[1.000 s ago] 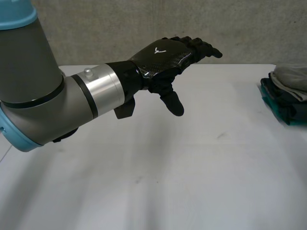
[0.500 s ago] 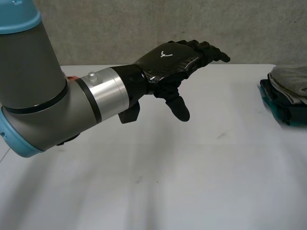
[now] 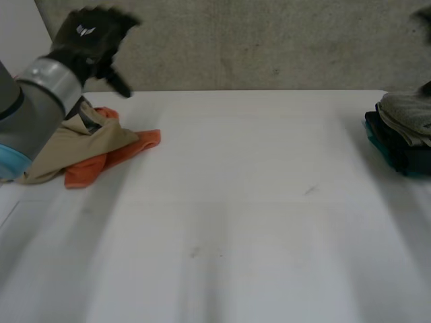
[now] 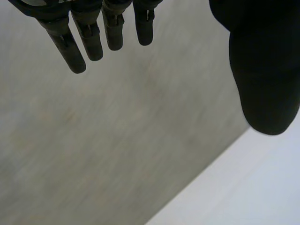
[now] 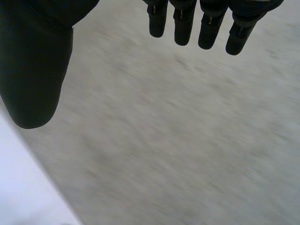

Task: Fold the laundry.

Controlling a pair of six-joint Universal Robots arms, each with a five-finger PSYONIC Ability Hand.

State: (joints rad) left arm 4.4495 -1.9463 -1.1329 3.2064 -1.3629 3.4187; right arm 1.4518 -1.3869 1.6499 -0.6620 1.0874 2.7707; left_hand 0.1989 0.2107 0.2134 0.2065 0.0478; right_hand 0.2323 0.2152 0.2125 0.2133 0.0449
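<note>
A crumpled heap of laundry lies at the table's far left: a tan cloth [image 3: 81, 145] on top of an orange cloth [image 3: 128, 151]. My left hand [image 3: 86, 33] is raised above and behind that heap, open, holding nothing. In the left wrist view its straight fingers [image 4: 91, 40] and thumb [image 4: 262, 79] point toward the concrete wall. In the right wrist view my right hand [image 5: 35, 70] is open too, with straight fingers [image 5: 204, 26] spread toward the wall and nothing between them.
A stack of folded clothes [image 3: 404, 134], grey on top of dark teal ones, sits at the table's right edge. The white table [image 3: 256, 222] spreads wide between heap and stack. A concrete wall [image 3: 269, 40] stands behind.
My left arm has swung from over the table's middle to the far left and risen, uncovering the tan and orange heap. The folded stack has not moved.
</note>
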